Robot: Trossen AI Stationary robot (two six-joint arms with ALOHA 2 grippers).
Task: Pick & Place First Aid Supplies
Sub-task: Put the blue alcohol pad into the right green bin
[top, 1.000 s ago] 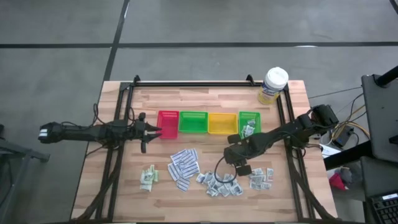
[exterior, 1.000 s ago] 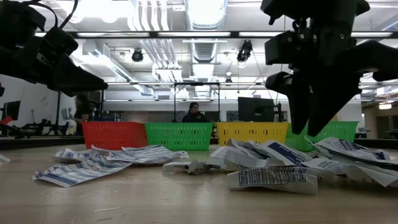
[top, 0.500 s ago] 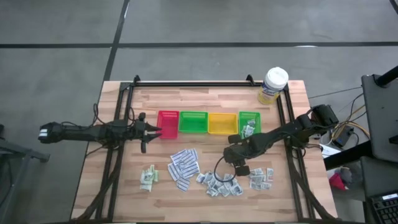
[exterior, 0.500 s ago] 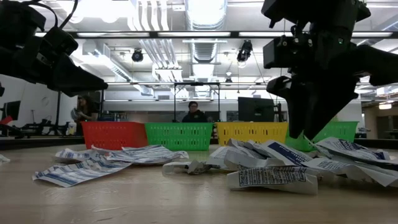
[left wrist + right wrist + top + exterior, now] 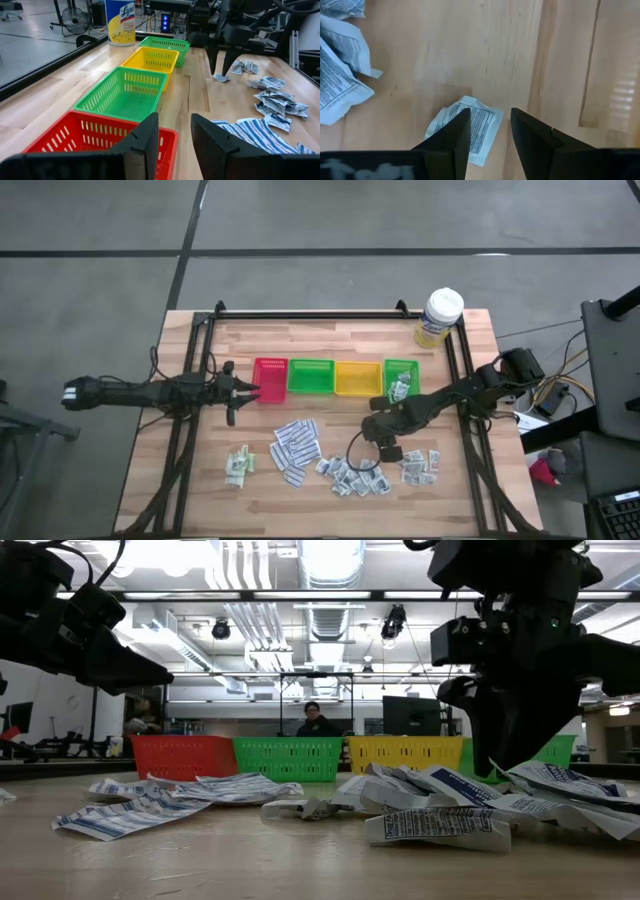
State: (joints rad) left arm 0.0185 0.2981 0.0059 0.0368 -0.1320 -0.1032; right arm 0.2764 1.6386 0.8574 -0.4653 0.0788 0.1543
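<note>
Right gripper (image 5: 487, 137) poised, fingers parted and empty, over one packet (image 5: 465, 127) on the counter; next: descend, pinch.

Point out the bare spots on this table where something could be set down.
Bare wood lies behind the four trays, left of the tub, and along the front edge. The strip from the pale green sachets across to the packets is crowded, with the right gripper over it.

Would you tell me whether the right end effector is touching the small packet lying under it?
Cannot tell. The right wrist view shows the right end effector open, straddling the small packet, but neither contact nor a gap shows plainly.
</note>
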